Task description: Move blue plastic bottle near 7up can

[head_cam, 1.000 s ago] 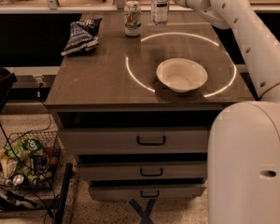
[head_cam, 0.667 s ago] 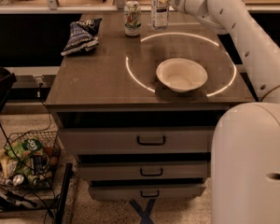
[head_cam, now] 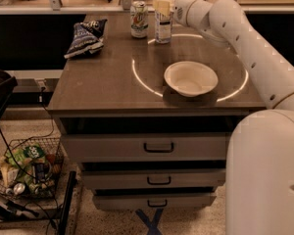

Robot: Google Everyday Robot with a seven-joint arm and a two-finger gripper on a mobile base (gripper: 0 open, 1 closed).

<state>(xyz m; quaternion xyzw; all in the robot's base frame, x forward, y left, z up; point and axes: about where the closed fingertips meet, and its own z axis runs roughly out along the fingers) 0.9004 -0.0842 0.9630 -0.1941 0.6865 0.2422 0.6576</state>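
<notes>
The claw (head_cam: 162, 6) is at the far edge of the tabletop (head_cam: 108, 77), and it looks clamped around the upper body of the blue plastic bottle (head_cam: 163, 28). The bottle stands upright just beside the 7up can (head_cam: 139, 19), on the can's right, with only a narrow gap between them. The move looks nearly done; what's left, I'd say, is letting go and pulling clear. Compared with a second ago, bottle and claw have slid left, closing on the can. The white bowl (head_cam: 191, 78) hasn't budged.
</notes>
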